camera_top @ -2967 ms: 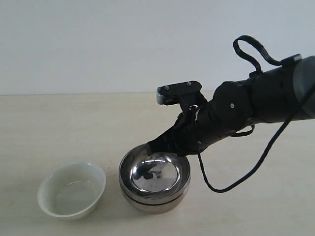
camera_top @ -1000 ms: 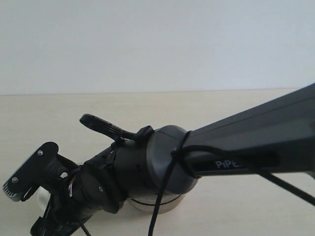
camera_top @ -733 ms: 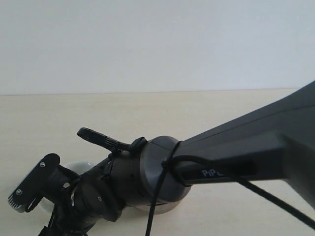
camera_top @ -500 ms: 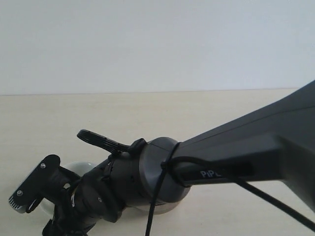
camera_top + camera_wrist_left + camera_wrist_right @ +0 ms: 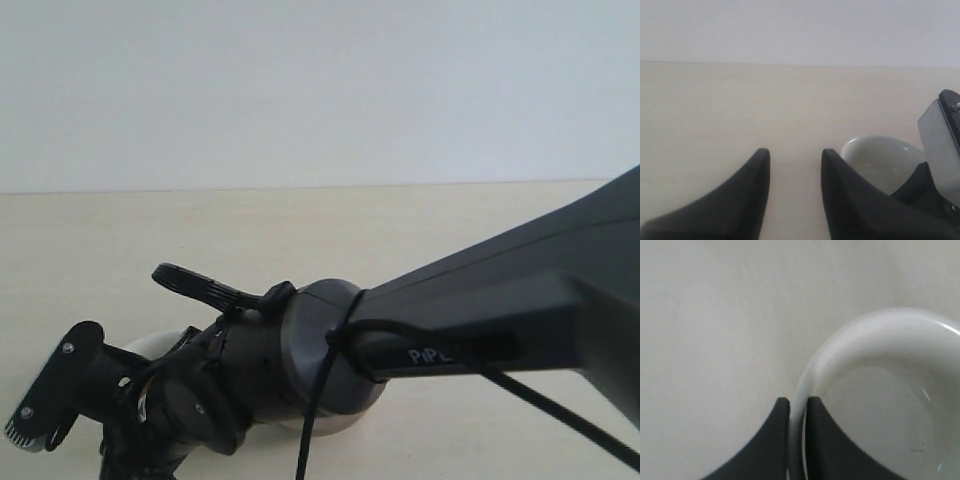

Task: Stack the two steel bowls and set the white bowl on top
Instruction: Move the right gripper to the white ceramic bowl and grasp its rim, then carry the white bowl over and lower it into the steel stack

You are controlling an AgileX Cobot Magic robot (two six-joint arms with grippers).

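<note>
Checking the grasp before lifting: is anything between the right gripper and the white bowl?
Nothing visible. The right gripper straddles the rim of the white bowl, one finger inside, one outside, only rim between them.

The right arm (image 5: 450, 310) is stretching low across the near part of the table (image 5: 300, 220) and is blocking the white bowl (image 5: 150, 343) from the camera side. Behind the arm the tabletop is lying open (wide room for passing). The right gripper (image 5: 797, 407) is occupying one part of the bowl's rim. The left gripper (image 5: 792, 165) is facing bare tabletop, with the bowl just beside it.
</note>
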